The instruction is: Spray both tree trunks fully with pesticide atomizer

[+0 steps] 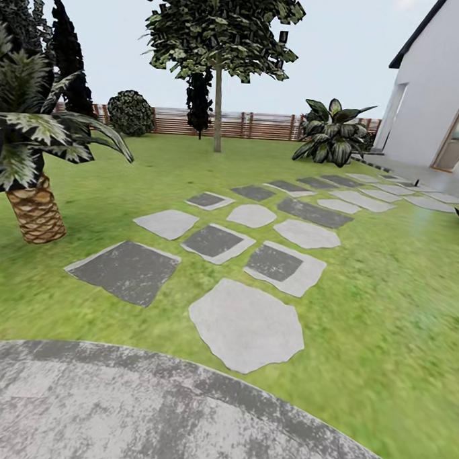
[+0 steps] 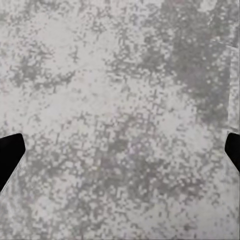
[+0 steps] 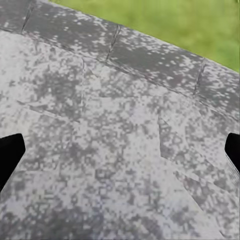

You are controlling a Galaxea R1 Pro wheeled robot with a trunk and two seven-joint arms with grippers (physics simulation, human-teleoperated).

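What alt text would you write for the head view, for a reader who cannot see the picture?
A path of grey stone slabs crosses a green lawn toward a tree with a bare trunk, standing before a wooden fence. A palm plant stands at left, a white house at right, and curved grey paving lies nearest.
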